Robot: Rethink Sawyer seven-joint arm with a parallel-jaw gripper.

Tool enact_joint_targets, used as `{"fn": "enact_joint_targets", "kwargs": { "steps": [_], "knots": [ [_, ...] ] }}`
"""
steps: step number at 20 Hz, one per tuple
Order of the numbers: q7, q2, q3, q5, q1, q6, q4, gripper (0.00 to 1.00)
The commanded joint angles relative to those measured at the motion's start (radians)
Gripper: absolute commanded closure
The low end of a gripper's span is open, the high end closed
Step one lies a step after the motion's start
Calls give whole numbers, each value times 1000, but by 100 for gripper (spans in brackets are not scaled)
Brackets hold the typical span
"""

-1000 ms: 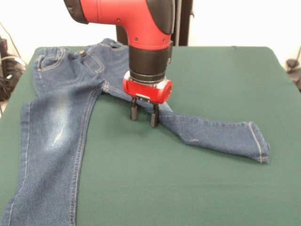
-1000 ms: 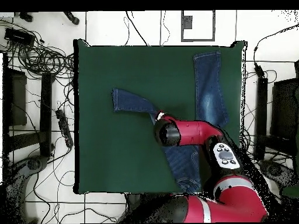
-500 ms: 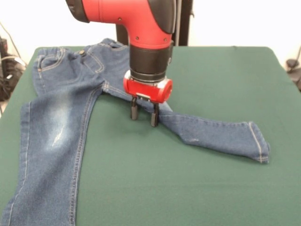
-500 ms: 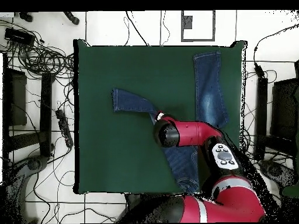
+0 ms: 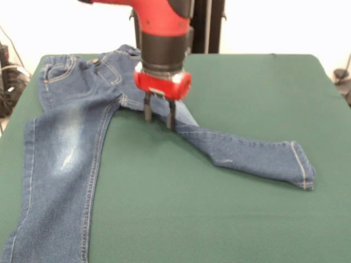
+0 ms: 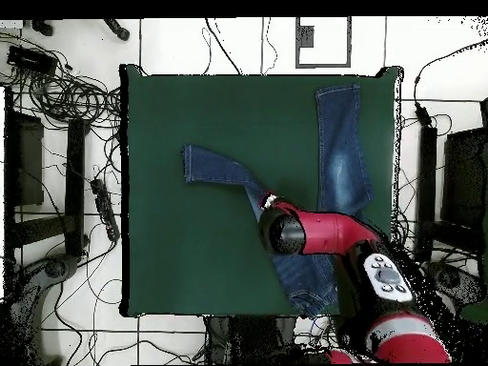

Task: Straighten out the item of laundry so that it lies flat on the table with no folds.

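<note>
- the red and black arm's gripper (image 5: 157, 116) is hanging over the upper part of the splayed leg of the blue denim jeans (image 5: 71, 137), close to the crotch; its two black fingers (image 5: 147, 113) are standing a little apart with nothing between them.
- the jeans are lying on the dark green felt-like table (image 5: 247, 219): one leg is running straight toward the front edge, the other is angling out sideways, its hem (image 5: 303, 164) well apart from the first.
- judging from this, the step in hand is repositioning over the crooked leg; the next move is calling for a lift of the open gripper up and back, away from the leg.
- cables (image 6: 67, 91) are lying on the floor off the table; nothing is blocking the way.
</note>
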Motion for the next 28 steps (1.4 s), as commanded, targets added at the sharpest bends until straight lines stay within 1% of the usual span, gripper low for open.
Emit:
{"fn": "enact_joint_targets", "kwargs": {
  "steps": [1, 3, 6, 7, 10, 11, 15, 24, 26, 28],
  "knots": [
    [-71, -216, 149, 23, -98, 182, 290, 0],
    [-77, -217, 146, 9, -111, 182, 305, 0],
    [-64, -138, 125, -45, -111, 112, 280, 0],
    [-58, -106, 133, -54, -126, 82, 282, 0],
    [-36, -70, 106, -80, -98, 42, 255, 0],
    [-27, -65, 106, -82, -91, 33, 253, 0],
    [46, -78, 66, -74, -15, 24, 249, 0],
    [105, -22, 51, -46, 52, -56, 230, 0],
    [119, 9, 42, -45, 64, -96, 223, 0],
    [132, 80, 22, -54, 73, -174, 193, 0]
  ]
}}
